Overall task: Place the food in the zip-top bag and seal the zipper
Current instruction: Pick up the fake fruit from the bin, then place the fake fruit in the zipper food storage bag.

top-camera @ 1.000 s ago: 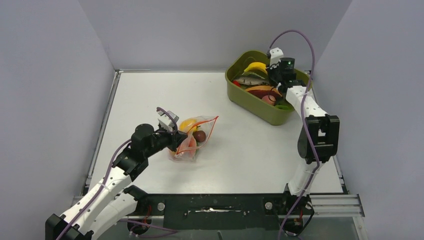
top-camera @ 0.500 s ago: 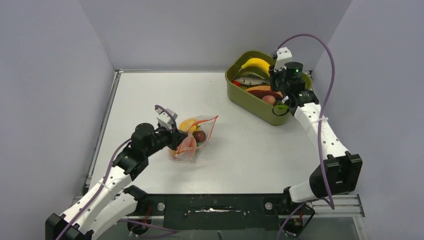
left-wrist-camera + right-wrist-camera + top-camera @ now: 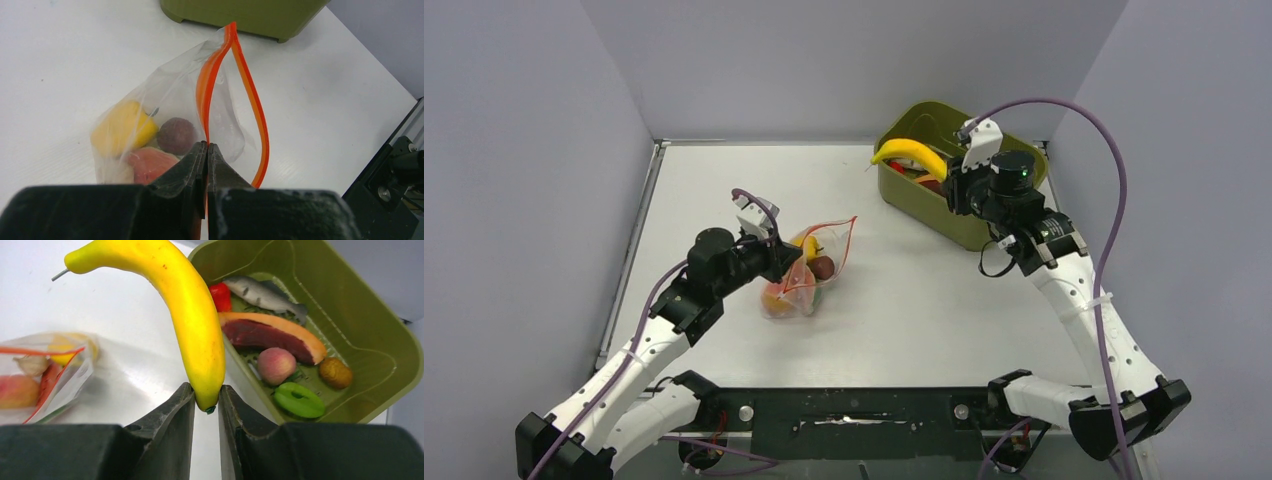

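Note:
The clear zip-top bag (image 3: pixel 809 275) lies mid-table with its red-orange zipper (image 3: pixel 250 100) gaping open. Inside are a yellow pepper (image 3: pixel 122 127), a dark purple piece (image 3: pixel 176 135) and a peach-coloured piece (image 3: pixel 150 165). My left gripper (image 3: pixel 206 146) is shut on one lip of the zipper and holds the mouth up. My right gripper (image 3: pixel 206 394) is shut on the end of a yellow banana (image 3: pixel 185 305) and holds it in the air over the left rim of the olive tub (image 3: pixel 924 215), to the right of the bag. The banana also shows in the top view (image 3: pixel 909 155).
The olive-green tub (image 3: pixel 380 340) at the back right holds a toy fish (image 3: pixel 265 292), a slab of dark red meat, a peach (image 3: pixel 276 365), a green ring piece (image 3: pixel 300 399), a brown piece (image 3: pixel 335 372) and a red piece (image 3: pixel 220 295). Grey walls enclose the table.
My right gripper has lifted the banana out of the tub and carried it left, over the rim. My left gripper has raised the bag's lip slightly, so the mouth stands more upright.

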You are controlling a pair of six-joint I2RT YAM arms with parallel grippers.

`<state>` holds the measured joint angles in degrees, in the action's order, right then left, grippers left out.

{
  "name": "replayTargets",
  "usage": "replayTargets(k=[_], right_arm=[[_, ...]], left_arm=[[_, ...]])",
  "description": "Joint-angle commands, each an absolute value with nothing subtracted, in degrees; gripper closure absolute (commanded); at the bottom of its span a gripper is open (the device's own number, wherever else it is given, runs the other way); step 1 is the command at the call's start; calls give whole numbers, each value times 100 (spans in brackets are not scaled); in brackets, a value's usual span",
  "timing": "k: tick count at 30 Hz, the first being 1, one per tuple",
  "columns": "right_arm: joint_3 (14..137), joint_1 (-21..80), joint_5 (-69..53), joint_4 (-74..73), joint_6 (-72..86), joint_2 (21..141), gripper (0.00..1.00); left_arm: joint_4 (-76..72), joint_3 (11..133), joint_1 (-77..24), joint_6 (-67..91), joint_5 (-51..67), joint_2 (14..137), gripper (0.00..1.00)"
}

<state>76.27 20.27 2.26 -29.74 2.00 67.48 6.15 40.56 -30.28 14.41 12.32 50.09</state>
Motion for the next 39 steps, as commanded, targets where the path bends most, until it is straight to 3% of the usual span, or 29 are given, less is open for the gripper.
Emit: replayTargets(k=[1,18,39], right_arm=[[7540,2349,-142,-3692,449,6255,85],[7645,2907,-1490,-5327,386,5700,85],[8777,4589,377,-5857,395,7272,82]], left_arm=[[265,4406,-3050,1331,1035,4945,100],[243,4412,-3045,1116,1201,4958,100],[-187,3925,-3059,1498,2177,4672,100]])
